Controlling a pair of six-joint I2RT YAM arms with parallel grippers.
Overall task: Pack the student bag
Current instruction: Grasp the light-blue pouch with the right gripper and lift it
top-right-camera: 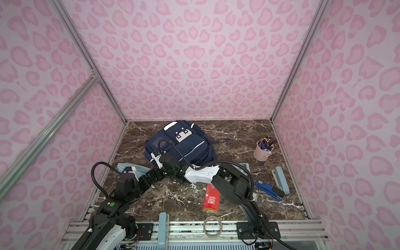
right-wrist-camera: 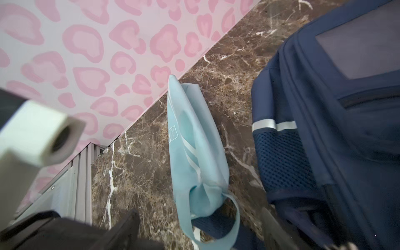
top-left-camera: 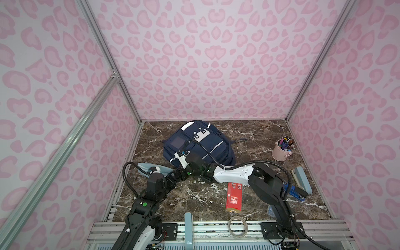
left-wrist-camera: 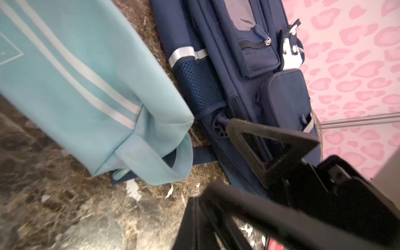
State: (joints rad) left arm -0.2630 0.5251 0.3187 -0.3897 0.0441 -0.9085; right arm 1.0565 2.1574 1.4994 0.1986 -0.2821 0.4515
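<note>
The student bag [top-left-camera: 214, 138] is found lying front-up at the rear centre of the marble surface [top-left-camera: 259, 134], its top toward the left wall. A light-blue pouch [left-wrist-camera: 86, 86] lies just beside its near corner, toward the left wall. The left pincer [top-left-camera: 184, 174] is shut near that corner; whether anything is gripped cannot be told. The right pincer [right-wrist-camera: 198, 216] is spread wide with nothing clamped. The pouch's loop [right-wrist-camera: 237, 218] and a navy strap are seen between its fingers.
</note>
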